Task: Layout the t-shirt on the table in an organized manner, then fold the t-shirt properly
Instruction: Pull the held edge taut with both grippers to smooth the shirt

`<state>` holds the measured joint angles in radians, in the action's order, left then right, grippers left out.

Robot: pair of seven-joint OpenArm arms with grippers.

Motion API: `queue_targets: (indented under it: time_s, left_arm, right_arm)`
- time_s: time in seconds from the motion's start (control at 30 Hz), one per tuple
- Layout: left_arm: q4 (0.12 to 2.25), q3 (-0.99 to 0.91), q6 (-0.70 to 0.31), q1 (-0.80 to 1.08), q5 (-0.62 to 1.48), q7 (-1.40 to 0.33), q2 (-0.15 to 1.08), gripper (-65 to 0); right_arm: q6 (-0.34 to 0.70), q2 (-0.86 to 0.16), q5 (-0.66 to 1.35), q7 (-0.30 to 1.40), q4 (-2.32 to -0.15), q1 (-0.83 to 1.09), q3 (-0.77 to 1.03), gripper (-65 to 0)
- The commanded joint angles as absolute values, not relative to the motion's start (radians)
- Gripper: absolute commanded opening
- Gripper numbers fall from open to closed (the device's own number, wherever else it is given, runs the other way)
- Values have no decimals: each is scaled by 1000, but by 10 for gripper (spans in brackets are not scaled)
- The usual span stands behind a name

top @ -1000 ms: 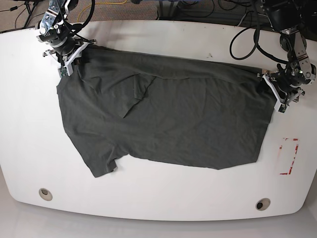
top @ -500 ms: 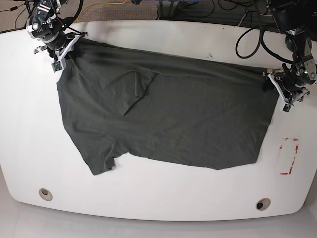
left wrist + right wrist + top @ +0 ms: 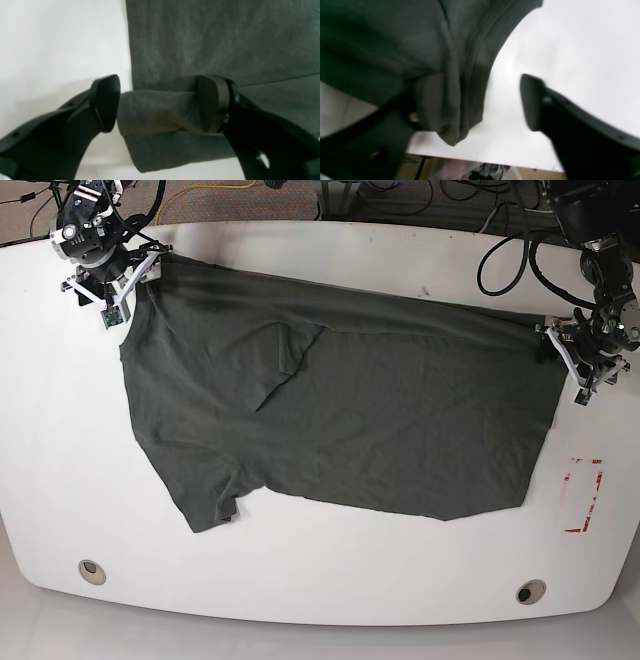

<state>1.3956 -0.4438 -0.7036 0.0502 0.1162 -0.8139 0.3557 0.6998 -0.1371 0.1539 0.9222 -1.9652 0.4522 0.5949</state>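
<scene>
While the t-shirt (image 3: 340, 410) is spread across the table (image 3: 300, 580), its far corners are straddled by wide-parted left gripper (image 3: 157, 102) and right gripper (image 3: 480, 102).

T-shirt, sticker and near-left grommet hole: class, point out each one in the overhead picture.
t-shirt (image 3: 390, 420), base view, middle of the spread body.
red-and-white sticker (image 3: 583, 495), base view, its centre, right of the shirt.
grommet hole (image 3: 91, 571), base view, centre of the near-left hole.

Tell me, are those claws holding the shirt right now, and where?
Neither clamps it. The right gripper stands open around a corner of the t-shirt; the left gripper stands open around a bunched corner.
</scene>
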Motion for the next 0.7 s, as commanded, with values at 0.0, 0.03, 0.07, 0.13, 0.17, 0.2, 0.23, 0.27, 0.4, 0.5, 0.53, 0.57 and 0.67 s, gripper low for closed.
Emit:
queue_targets:
  time_s: [0.0, 0.03, 0.07, 0.13, 0.17, 0.2, 0.23, 0.27, 0.4, 0.5, 0.53, 0.57, 0.67]
  left_arm:
    - [1411, -449, -698, 44, 105, -817, 375, -199]
    - [1411, -449, -698, 44, 105, -817, 375, -199]
    - [1411, -449, -698, 44, 105, -817, 375, -199]
    - [1411, -449, -698, 44, 105, -817, 375, -199]
    - [1411, -449, -698, 45, 105, -817, 375, -199]
    - [1411, -449, -698, 47, 105, -817, 375, -199]
    - [1411, -449, -698, 47, 105, -817, 375, -199]
    - [1411, -449, -698, 47, 105, -817, 374, -199]
    - [1411, -450, -698, 48, 105, -817, 374, -199]
    - [1411, -450, -698, 48, 105, -817, 374, -199]
    - [1411, -450, -698, 48, 105, -817, 374, -199]
    - [1411, -450, -698, 48, 105, -817, 374, -199]
    - [1411, -450, -698, 48, 107, -817, 374, -199]
  right_arm:
    - [698, -116, 191, 912, -2009, 455, 598, -89]
    - [698, -108, 206, 912, -2009, 456, 601, -78]
    - [698, -105, 219, 912, -2009, 456, 602, -71]
    - [698, -104, 239, 912, -2006, 458, 602, -76]
    - [698, -101, 242, 912, -2005, 458, 602, -81]
    - [698, -99, 243, 912, -2005, 460, 602, -84]
    - [698, -97, 243, 912, -2003, 464, 602, -89]
    - [698, -88, 245, 912, -2000, 473, 602, -92]
    - [698, -76, 248, 911, -1977, 479, 604, -106]
    - [698, -73, 245, 906, -1946, 479, 604, -120]
    - [698, -73, 248, 906, -1933, 479, 604, -127]
    - [698, -73, 249, 906, -1922, 479, 604, -130]
    - [698, -73, 249, 889, -1886, 478, 604, -143]
